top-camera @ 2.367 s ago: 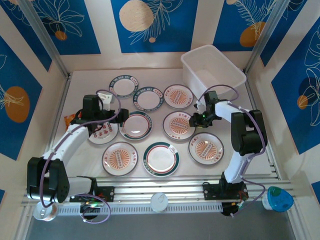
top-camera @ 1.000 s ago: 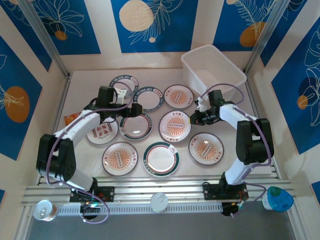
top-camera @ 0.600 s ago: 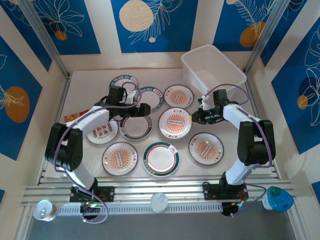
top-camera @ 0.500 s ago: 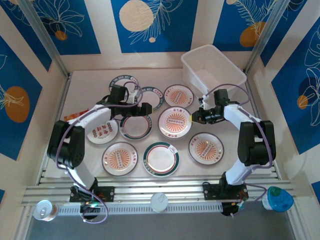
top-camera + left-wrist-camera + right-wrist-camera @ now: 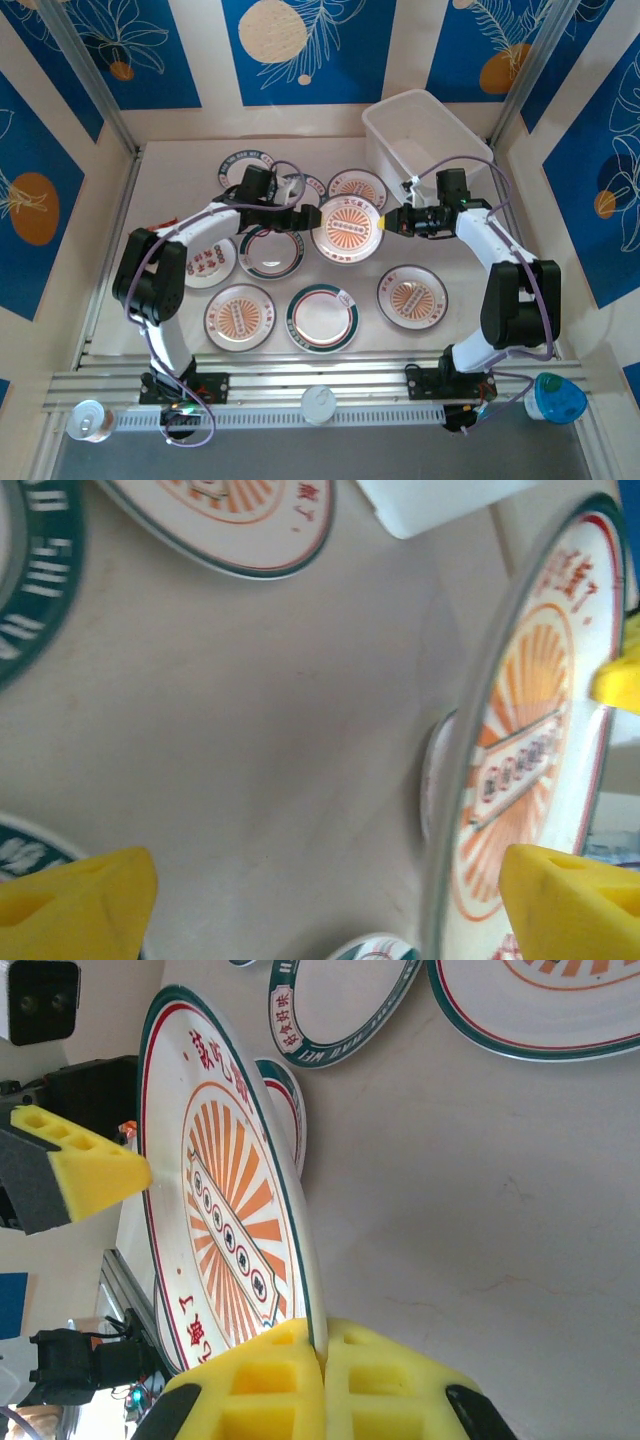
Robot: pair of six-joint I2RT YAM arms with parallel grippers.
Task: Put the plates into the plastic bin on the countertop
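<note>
Right gripper (image 5: 392, 222) clenched on orange-centred plate (image 5: 347, 228) rim, mid-frame; left gripper (image 5: 298, 216) released beside it. Plastic bin (image 5: 425, 135) upper right looks empty; other plates (image 5: 322, 318) all to go.

Left gripper (image 5: 300, 213) points to 3 o'clock, jaws spread wide; right gripper (image 5: 388, 222) points to 9 o'clock, pinched tight on the rim of a plate (image 5: 345, 230).

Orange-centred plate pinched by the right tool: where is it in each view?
Top external: plate mid-table, tilted up, left of the right tool.
Left wrist: plate at right, nearly edge-on.
Right wrist: plate left of centre, rim pinched at bottom.
Shared landmark: yellow fingers of the right tool on its rim.
</note>
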